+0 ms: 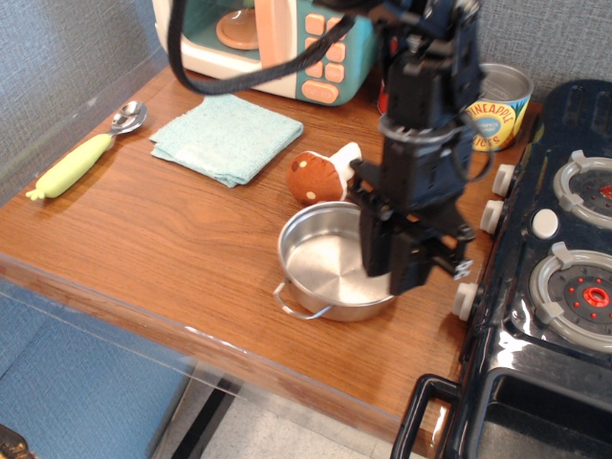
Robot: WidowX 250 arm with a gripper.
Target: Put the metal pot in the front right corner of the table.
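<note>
The metal pot is a shallow shiny steel pot with a wire loop handle pointing to the front. It sits low at the front right of the wooden table, close to the toy stove. My gripper points down over the pot's right rim and is shut on that rim. Its fingertips show in front of the pot's right rim. The pot's base touches the table.
A dark blue toy stove borders the table's right side. A brown toy mushroom lies just behind the pot. A teal cloth, a yellow-handled spoon, a pineapple can and a toy microwave lie further back.
</note>
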